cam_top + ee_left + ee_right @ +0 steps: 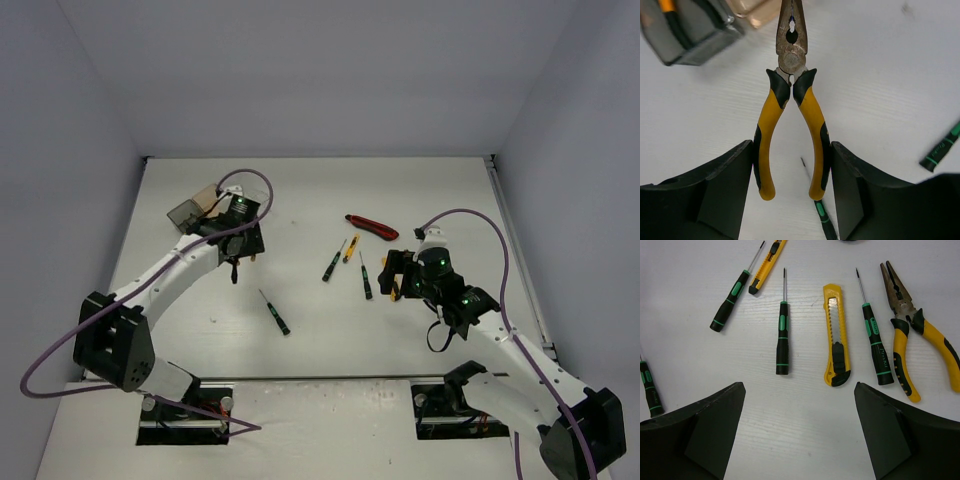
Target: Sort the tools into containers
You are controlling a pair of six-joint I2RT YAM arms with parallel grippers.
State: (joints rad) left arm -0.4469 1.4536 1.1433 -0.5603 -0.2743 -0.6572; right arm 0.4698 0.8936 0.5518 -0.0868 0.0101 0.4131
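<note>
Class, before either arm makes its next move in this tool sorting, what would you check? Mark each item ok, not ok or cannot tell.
1. Left end effector closed on the pliers' handles: ok.
2. Pliers inside a bin: not ok; nose is near the amber bin, outside it.
3. Room in grey bin: cannot tell; a tool shows in it.
4. Right end effector open, empty: ok.
5. Yellow knife ahead of it touches nothing else: ok.

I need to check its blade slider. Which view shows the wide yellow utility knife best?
Right wrist: the yellow utility knife lies whole and close on the table, with its slider and blade track clear. Top external mostly hides it under the right gripper. Left wrist does not show it.
</note>
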